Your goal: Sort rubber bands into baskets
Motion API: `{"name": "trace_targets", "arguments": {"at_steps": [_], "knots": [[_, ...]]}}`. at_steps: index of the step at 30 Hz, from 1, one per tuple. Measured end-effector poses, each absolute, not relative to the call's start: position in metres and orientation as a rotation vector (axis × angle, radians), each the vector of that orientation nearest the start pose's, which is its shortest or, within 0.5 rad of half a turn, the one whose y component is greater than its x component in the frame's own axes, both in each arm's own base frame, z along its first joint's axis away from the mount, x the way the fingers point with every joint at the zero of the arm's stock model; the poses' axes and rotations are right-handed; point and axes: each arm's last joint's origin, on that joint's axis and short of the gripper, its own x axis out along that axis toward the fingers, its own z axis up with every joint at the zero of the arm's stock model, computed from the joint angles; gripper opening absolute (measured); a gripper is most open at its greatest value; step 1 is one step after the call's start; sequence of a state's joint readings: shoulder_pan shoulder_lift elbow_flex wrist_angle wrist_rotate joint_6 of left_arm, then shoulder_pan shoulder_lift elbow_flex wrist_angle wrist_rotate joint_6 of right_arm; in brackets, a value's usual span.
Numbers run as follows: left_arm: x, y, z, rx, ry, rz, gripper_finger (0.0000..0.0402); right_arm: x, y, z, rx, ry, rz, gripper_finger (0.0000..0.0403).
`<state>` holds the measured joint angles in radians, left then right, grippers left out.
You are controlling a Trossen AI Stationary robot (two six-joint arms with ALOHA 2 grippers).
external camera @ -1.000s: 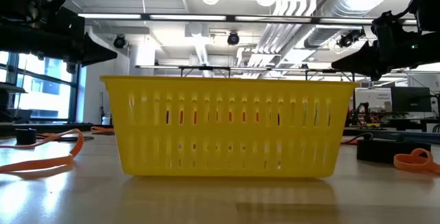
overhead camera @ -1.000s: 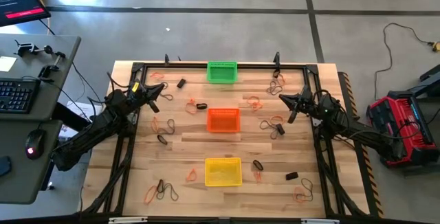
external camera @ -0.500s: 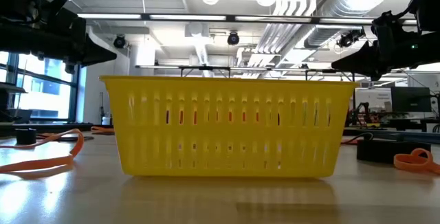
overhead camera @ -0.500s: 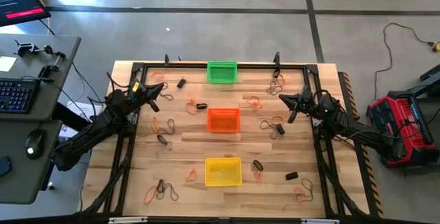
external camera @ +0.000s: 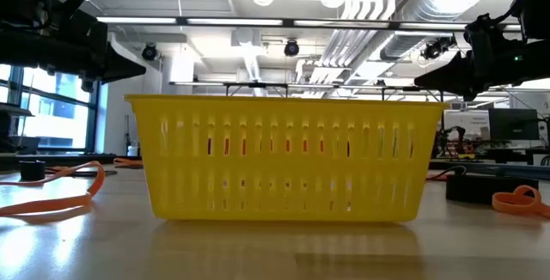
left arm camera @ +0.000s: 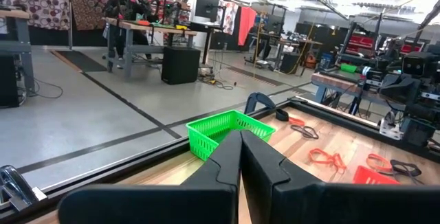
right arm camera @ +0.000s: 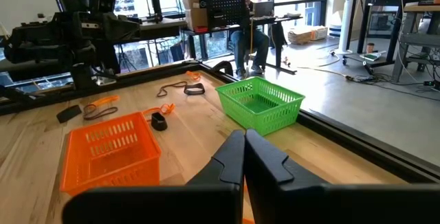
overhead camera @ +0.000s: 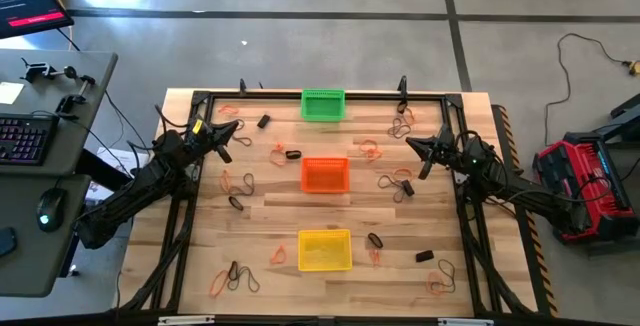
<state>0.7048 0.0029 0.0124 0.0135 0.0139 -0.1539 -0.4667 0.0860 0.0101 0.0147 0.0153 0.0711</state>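
Three mesh baskets stand in a row down the table's middle: green [overhead camera: 323,104] at the far edge, orange [overhead camera: 325,174] in the centre, yellow [overhead camera: 325,249] nearest. Rubber bands, orange [overhead camera: 370,148], thin dark [overhead camera: 246,279] and short thick black [overhead camera: 425,256], lie scattered flat on the wood on both sides. My left gripper [overhead camera: 232,130] hangs shut above the table's far left, holding nothing. My right gripper [overhead camera: 412,143] hangs shut above the far right, also holding nothing. In the wrist views each pair of fingers [left arm camera: 240,148] [right arm camera: 243,145] is closed together, pointing level.
A black metal frame [overhead camera: 320,94] runs round the table's edges. A desk with keyboard and mouse [overhead camera: 48,209] stands to the left, a red device [overhead camera: 585,181] on the floor to the right. A person sits at a desk in the room behind [right arm camera: 247,38].
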Motion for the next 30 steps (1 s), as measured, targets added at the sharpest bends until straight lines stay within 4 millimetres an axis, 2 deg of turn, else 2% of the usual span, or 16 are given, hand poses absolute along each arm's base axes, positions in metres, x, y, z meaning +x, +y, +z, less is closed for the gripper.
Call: {"name": "trace_targets", "arguments": {"at_steps": [9,14,17,22,25,30], "knots": [[0.074,0.063,0.169,-0.140,-0.075,0.690,0.0000,0.091,-0.046,0.162,0.083,0.036,-0.484,0.0000],[0.074,0.063,0.169,-0.140,-0.075,0.690,0.0000,0.091,-0.046,0.163,0.189,0.004,-0.485,0.0000],[0.074,0.063,0.169,-0.140,-0.075,0.690,0.0000,0.091,-0.047,0.164,0.179,-0.011,-0.485,0.0000],[0.074,0.063,0.169,-0.140,-0.075,0.690,0.0000,0.090,-0.048,0.179,0.227,-0.195,-0.532,0.0000],[0.074,0.063,0.169,-0.140,-0.075,0.690,0.0000,0.088,-0.048,0.189,0.187,-0.292,-0.538,0.0000],[0.074,0.063,0.169,-0.139,-0.075,0.690,0.0000,0.089,-0.047,0.196,0.196,-0.272,-0.546,0.0000]]}}
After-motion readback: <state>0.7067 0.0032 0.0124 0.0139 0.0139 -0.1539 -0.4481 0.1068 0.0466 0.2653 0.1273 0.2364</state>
